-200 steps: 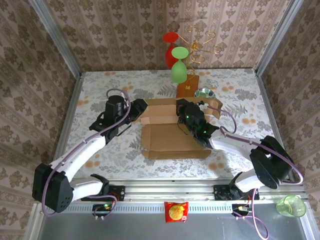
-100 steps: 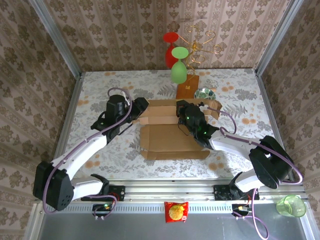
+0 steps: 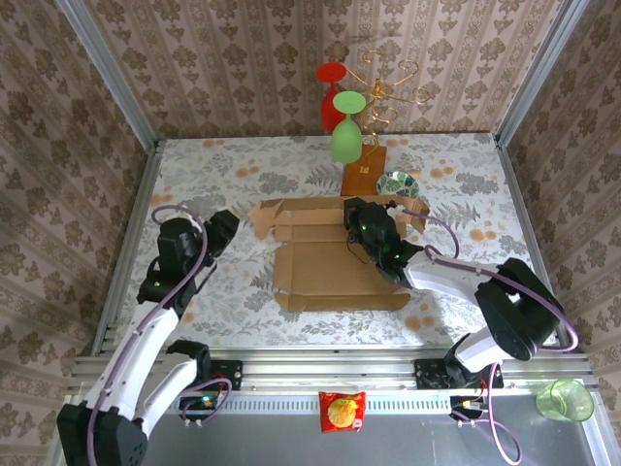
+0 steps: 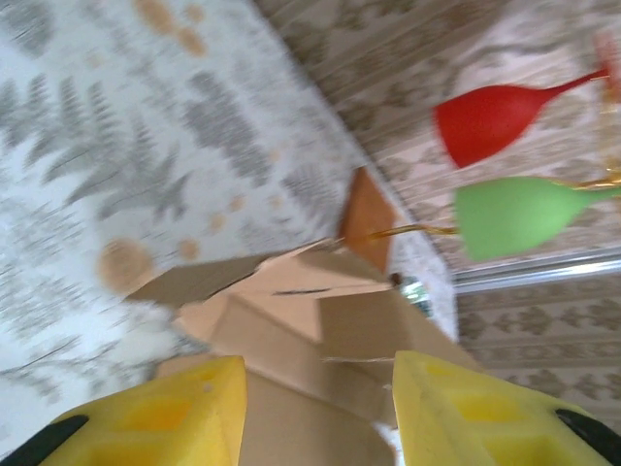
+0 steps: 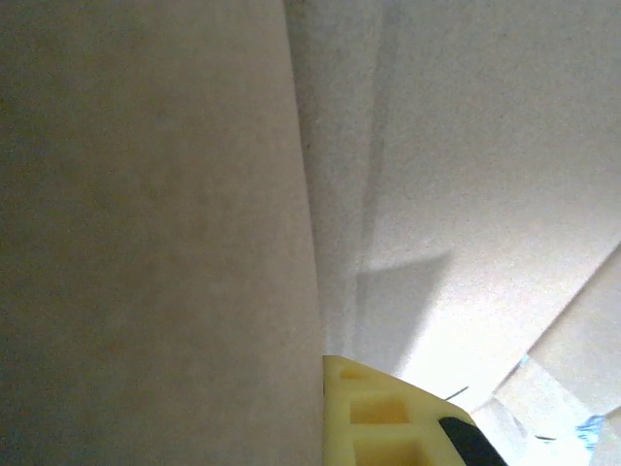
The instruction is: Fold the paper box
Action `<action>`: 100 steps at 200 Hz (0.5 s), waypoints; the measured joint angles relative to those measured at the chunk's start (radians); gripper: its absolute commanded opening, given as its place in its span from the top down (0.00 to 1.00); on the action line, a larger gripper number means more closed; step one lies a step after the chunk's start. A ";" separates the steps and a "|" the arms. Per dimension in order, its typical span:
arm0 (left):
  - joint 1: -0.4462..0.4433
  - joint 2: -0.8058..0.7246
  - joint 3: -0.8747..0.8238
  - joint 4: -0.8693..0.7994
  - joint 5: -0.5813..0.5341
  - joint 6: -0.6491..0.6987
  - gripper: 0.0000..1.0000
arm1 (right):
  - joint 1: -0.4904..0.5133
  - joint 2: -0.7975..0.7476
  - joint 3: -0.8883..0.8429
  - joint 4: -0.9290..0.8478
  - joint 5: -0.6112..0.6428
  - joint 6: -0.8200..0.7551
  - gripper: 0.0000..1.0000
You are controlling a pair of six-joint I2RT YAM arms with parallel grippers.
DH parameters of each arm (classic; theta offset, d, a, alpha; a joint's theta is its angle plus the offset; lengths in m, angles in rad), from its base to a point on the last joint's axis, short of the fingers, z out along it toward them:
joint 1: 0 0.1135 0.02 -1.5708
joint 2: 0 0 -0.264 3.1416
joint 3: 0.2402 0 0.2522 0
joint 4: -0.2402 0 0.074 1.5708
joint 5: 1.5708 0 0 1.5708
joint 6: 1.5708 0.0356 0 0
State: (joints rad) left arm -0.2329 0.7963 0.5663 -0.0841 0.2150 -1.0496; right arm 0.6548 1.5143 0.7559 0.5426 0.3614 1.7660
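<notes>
Paper box (image 3: 320, 274) near left gripper (image 3: 223, 229), its fingers spread and empty; right gripper (image 3: 353, 217) pinched shut on back wall.

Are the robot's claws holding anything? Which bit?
The right claw seems to pinch the paper box by its raised back flap. The left claw is open, holding nothing.

**Legible Markings: None Readable**

No text, brand, number or sign can be read. The paper box (image 3: 330, 264) presents plain cardboard faces. The red snack packet (image 3: 342, 412) on the front rail (image 3: 291, 404) carries printing too small to read. A pale mark on the wire stand's square base (image 3: 364, 178) is illegible.
</notes>
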 measured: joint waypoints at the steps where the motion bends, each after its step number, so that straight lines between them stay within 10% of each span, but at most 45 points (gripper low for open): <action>1: 0.002 0.001 -0.002 0.000 0.001 0.000 0.57 | 0.000 0.002 0.000 0.000 0.000 0.000 1.00; 100: 0.150 0.173 -0.057 0.118 0.131 0.188 0.77 | -0.016 0.043 -0.018 0.063 -0.015 0.018 1.00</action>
State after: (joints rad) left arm -0.0834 0.9695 0.5095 0.0338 0.3462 -0.8619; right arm 0.6388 1.5574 0.7376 0.6052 0.3466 1.7844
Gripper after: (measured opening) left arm 0.234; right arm 0.062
